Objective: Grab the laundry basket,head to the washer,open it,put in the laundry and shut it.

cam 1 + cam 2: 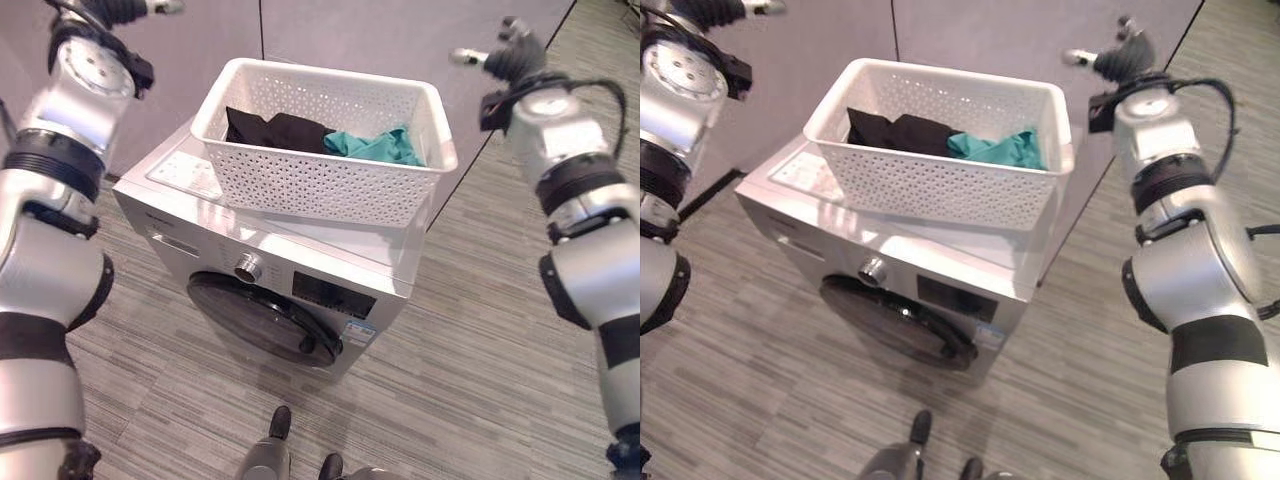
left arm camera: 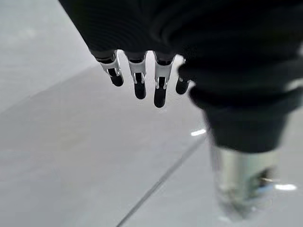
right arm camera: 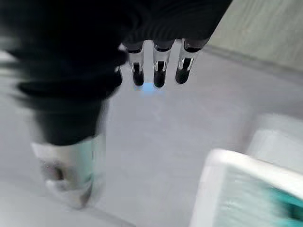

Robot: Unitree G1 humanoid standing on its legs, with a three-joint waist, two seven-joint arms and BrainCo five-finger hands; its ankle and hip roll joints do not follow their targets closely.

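1. A grey striped floor (image 1: 480,330) and a grey wall (image 1: 380,30) are around one silver washer (image 1: 270,290).
2. The left robot hand (image 2: 142,71) and right robot hand (image 3: 158,61) are up high, fingers straight, holding nothing.
3. One white basket (image 1: 320,180) sits on the washer.
4. Inside it lie one black cloth (image 1: 275,130) and one teal cloth (image 1: 380,147).
5. The round washer door (image 1: 265,318) is closed.

A grey striped floor (image 1: 470,340) of plank-like strips spreads across the lower part of both eye views. Behind stands a plain grey wall (image 1: 350,35) of flat panels, a thin dark seam (image 1: 262,30) running upright between two of them.
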